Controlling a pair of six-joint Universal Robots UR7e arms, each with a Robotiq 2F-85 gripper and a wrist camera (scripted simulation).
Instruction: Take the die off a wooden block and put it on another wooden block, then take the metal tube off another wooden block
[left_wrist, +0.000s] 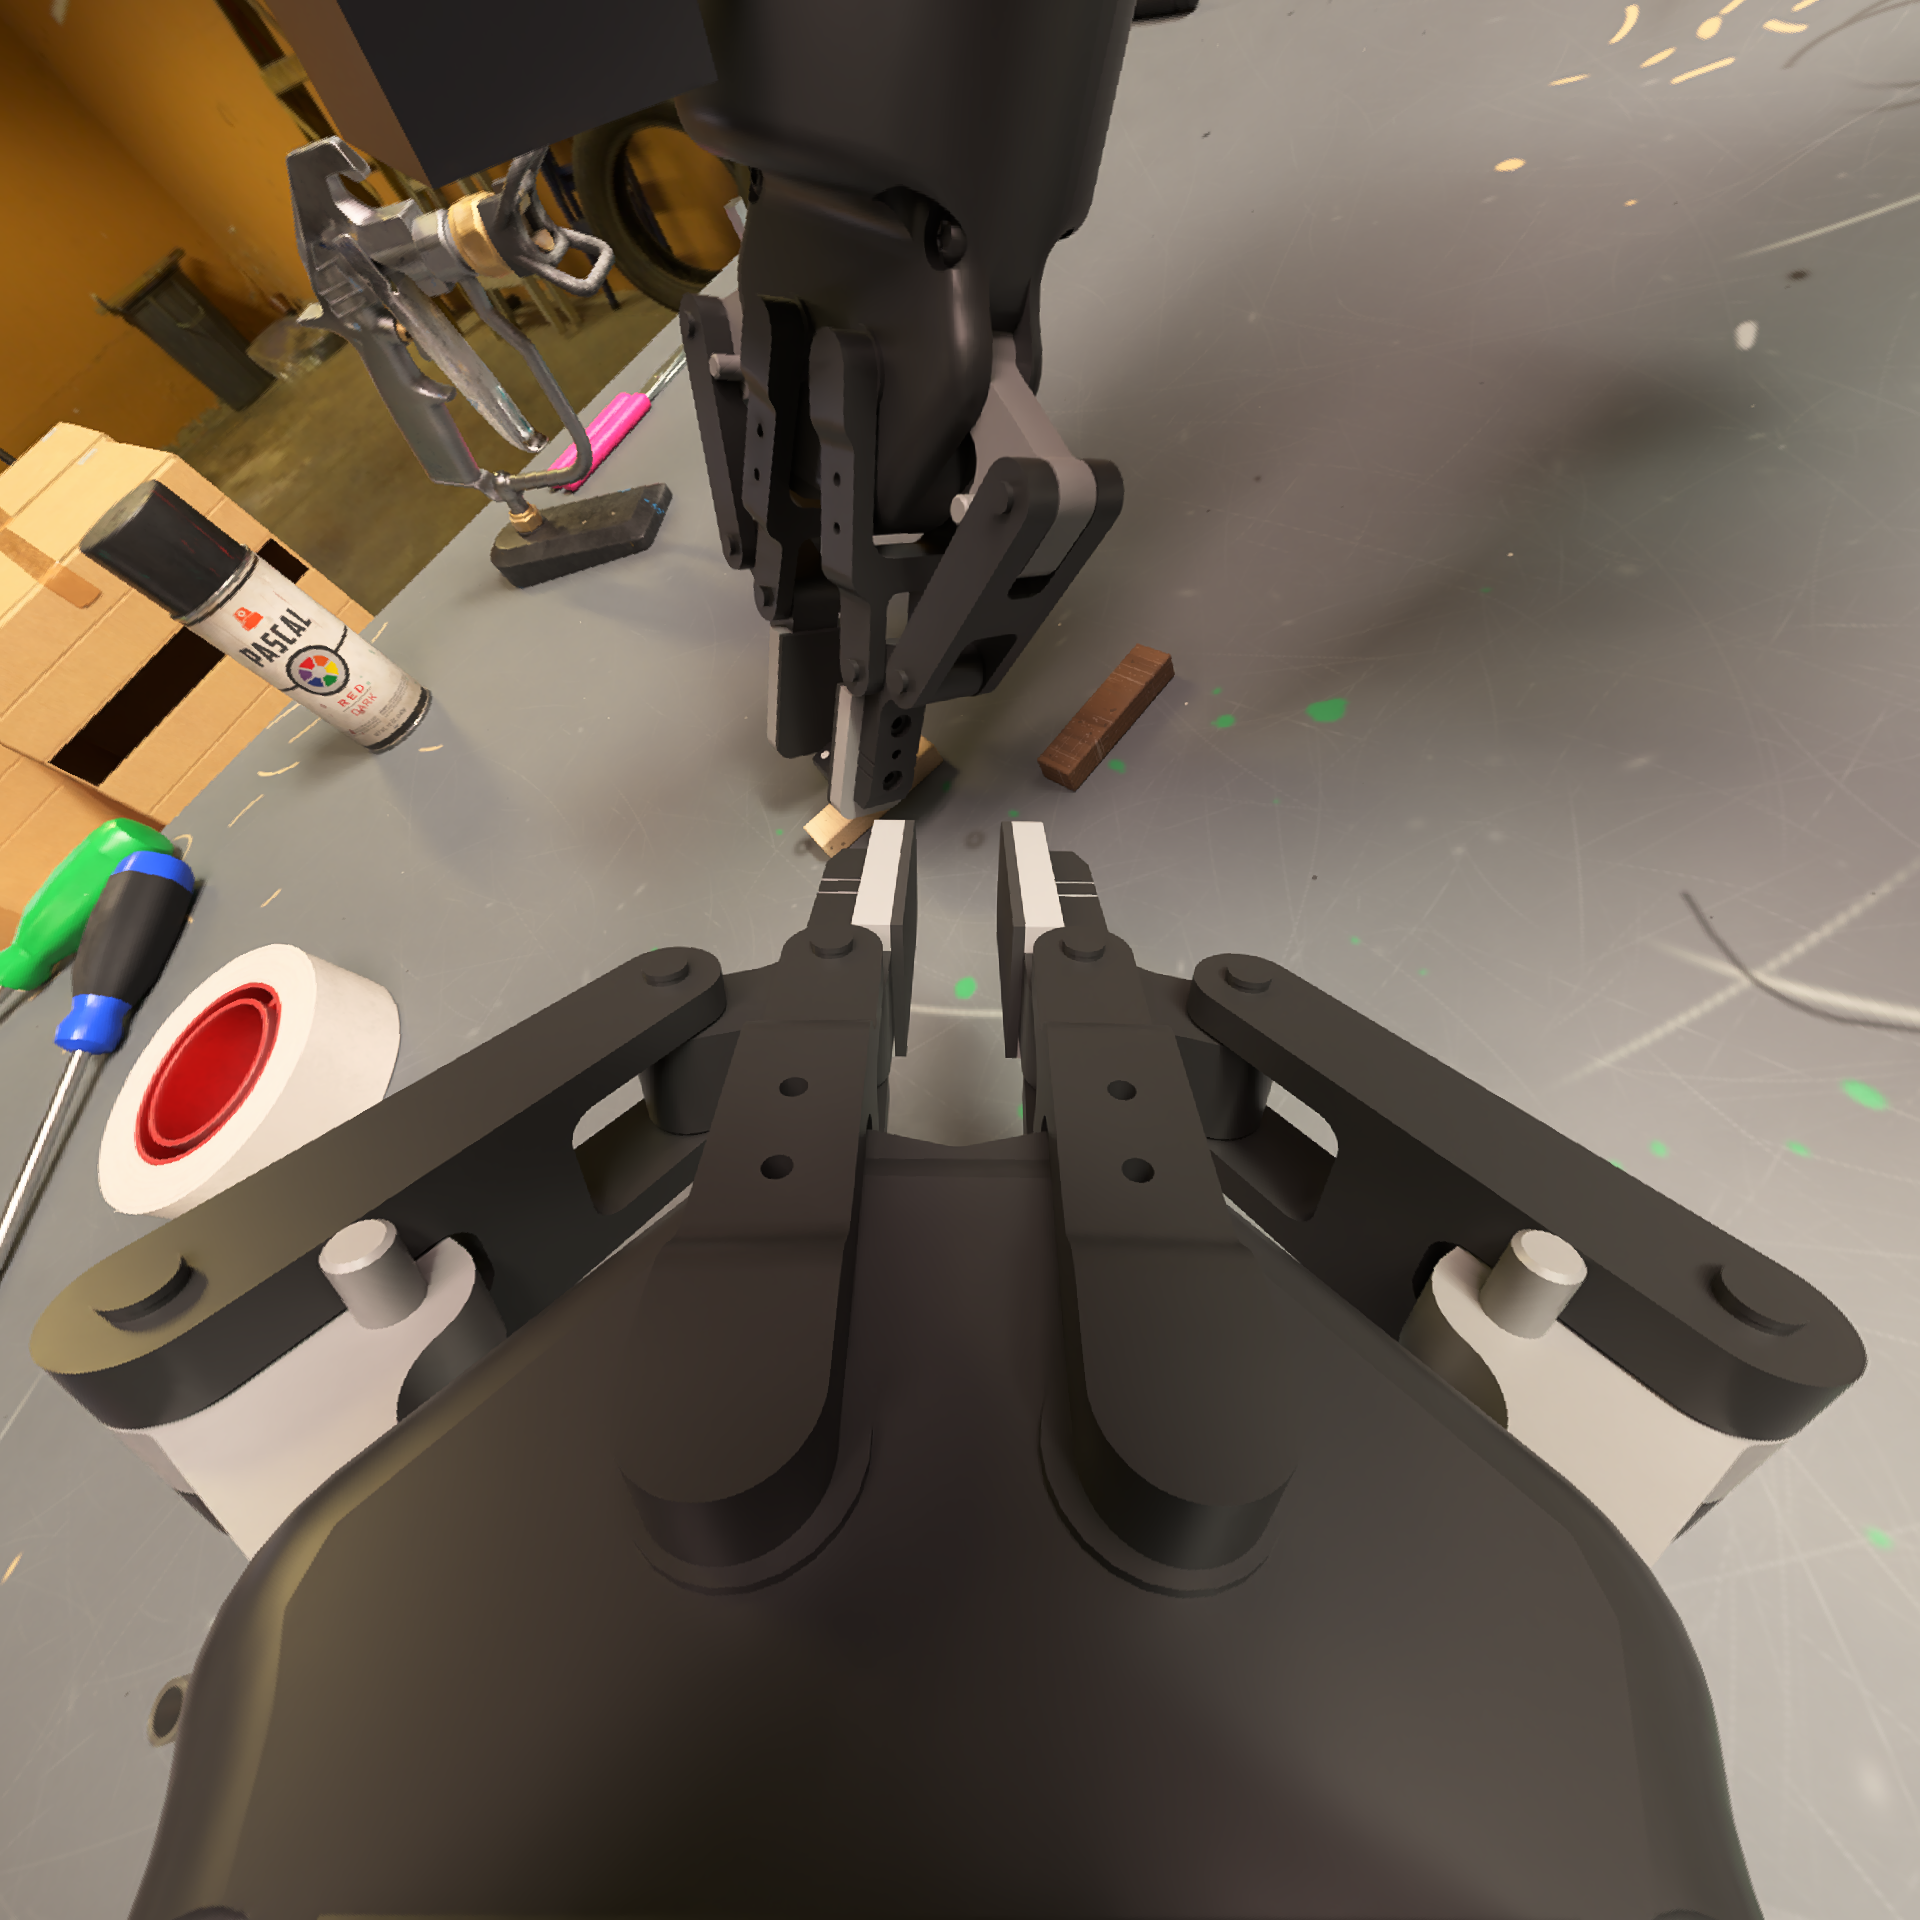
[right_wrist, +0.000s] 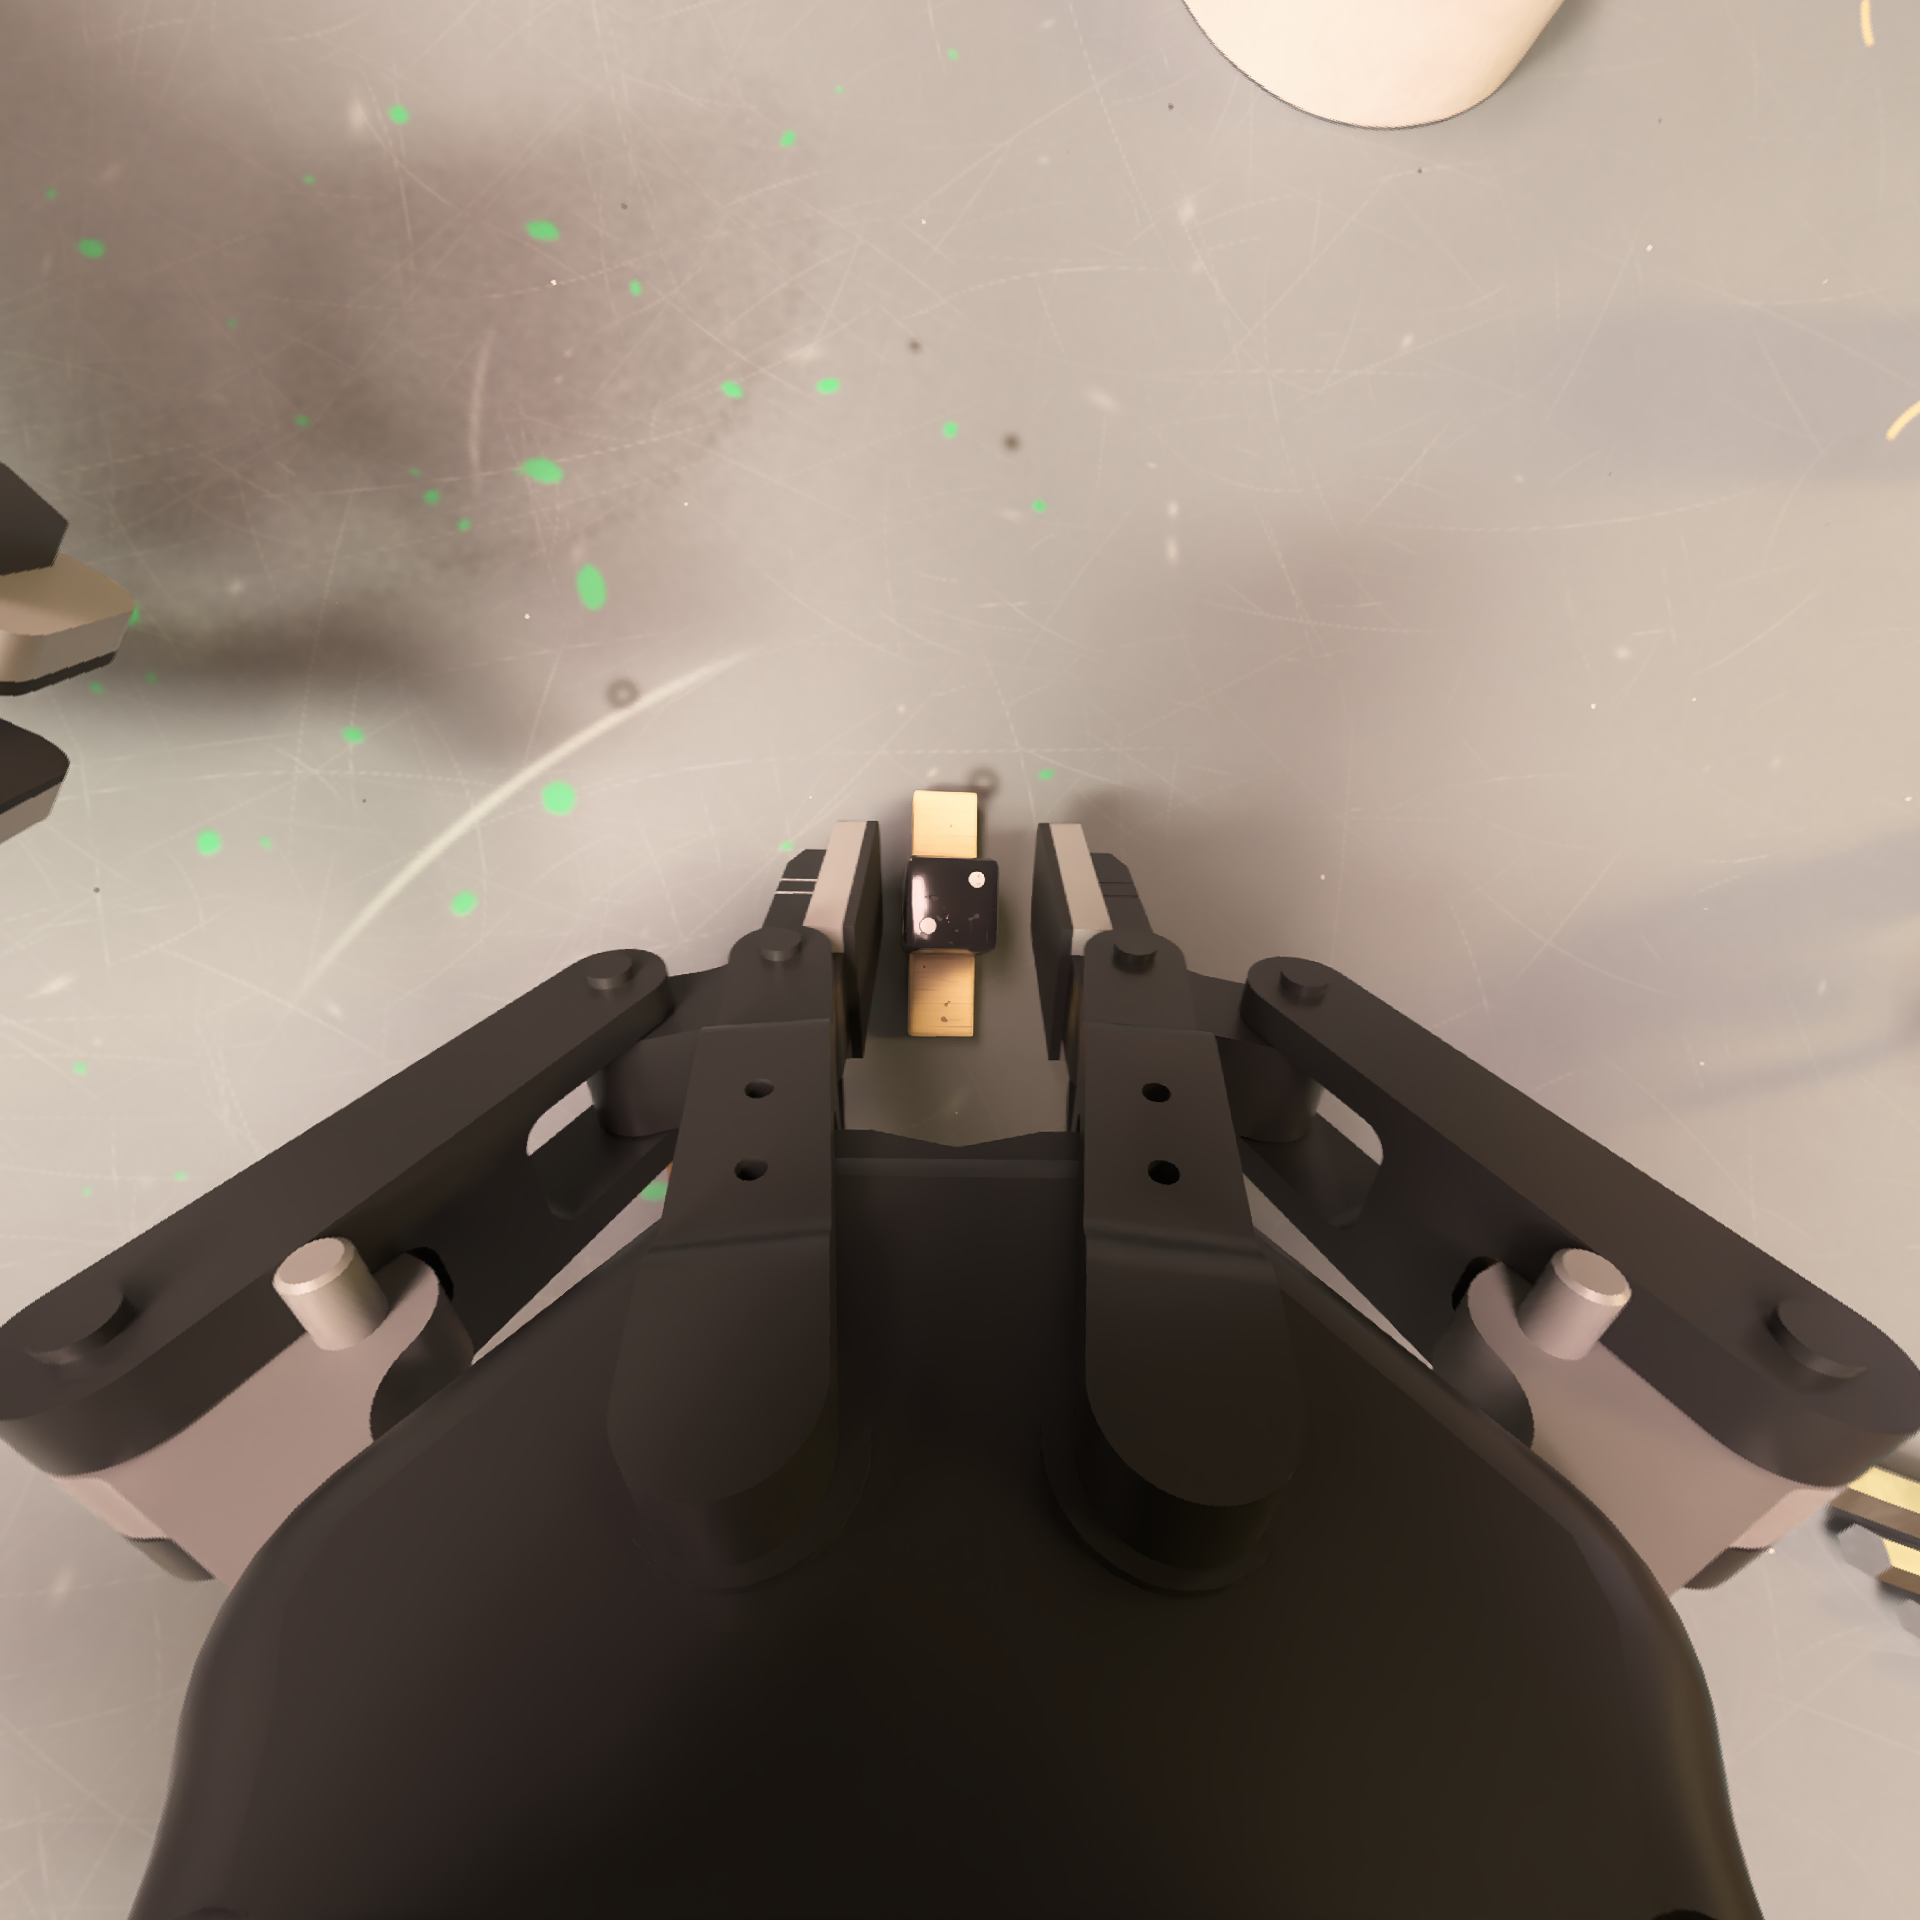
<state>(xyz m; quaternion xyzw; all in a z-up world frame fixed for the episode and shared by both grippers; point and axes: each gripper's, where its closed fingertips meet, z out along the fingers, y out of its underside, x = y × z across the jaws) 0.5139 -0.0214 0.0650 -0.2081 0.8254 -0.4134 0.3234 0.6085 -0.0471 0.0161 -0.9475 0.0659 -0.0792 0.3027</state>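
Right now I see the black die (right_wrist: 950, 904) sitting on the middle of a pale wooden block (right_wrist: 942, 997) that lies flat on the grey table (right_wrist: 1351, 623). My right gripper (right_wrist: 956, 914) straddles it, jaws apart, with a gap showing on both sides of the die, so nothing is pinched. My left gripper (left_wrist: 956, 883) hovers just beside, jaws narrowly parted and empty. A dark brown wooden block (left_wrist: 1107, 717) lies near. Farther left stand a spray can (left_wrist: 260, 623), a white tape roll (left_wrist: 244, 1081), two screwdrivers (left_wrist: 104, 966) and a spray gun (left_wrist: 416, 312).
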